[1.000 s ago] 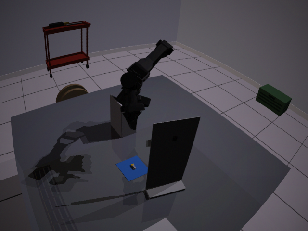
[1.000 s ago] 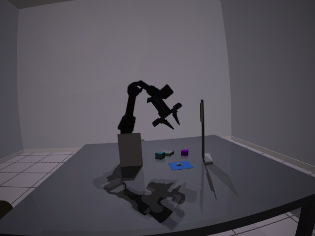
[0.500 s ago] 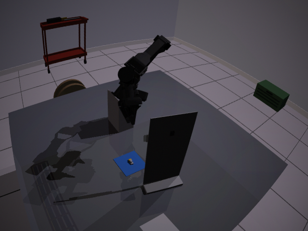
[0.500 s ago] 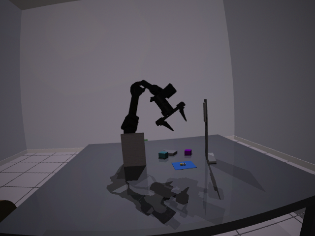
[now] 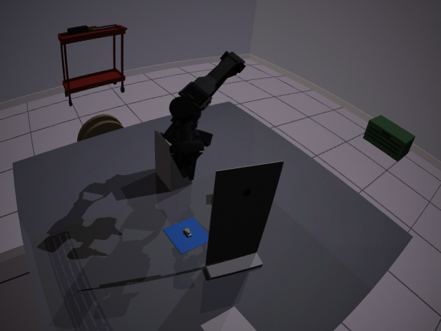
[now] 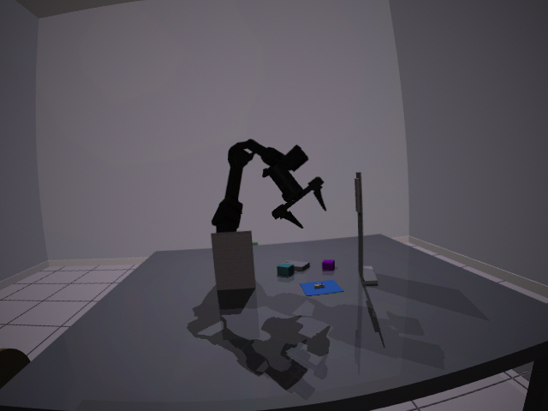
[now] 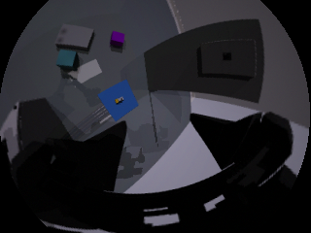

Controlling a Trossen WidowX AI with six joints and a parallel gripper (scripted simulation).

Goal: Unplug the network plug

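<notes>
The small yellow and white plug [image 5: 187,232] [image 6: 319,286] [image 7: 119,100] lies on the table inside the blue marked square [image 5: 178,237] [image 6: 331,289] [image 7: 130,107]. The dark upright panel [image 5: 245,214] [image 6: 358,221] [image 7: 194,58] stands right beside the square, and its socket [image 5: 246,192] [image 7: 227,56] shows as an empty hole. My gripper [image 6: 312,212] is open and empty. It hangs high in the air, well above the table and away from the plug, between the arm's pedestal and the panel.
The arm stands on a grey pedestal block [image 5: 165,167] [image 6: 233,260]. A teal cube [image 6: 285,269] [image 7: 66,58], a purple cube [image 6: 328,264] [image 7: 117,38] and a flat grey block [image 6: 300,265] [image 7: 74,37] lie behind the square. A red cart [image 5: 93,56] and green toolbox [image 5: 388,136] stand on the floor.
</notes>
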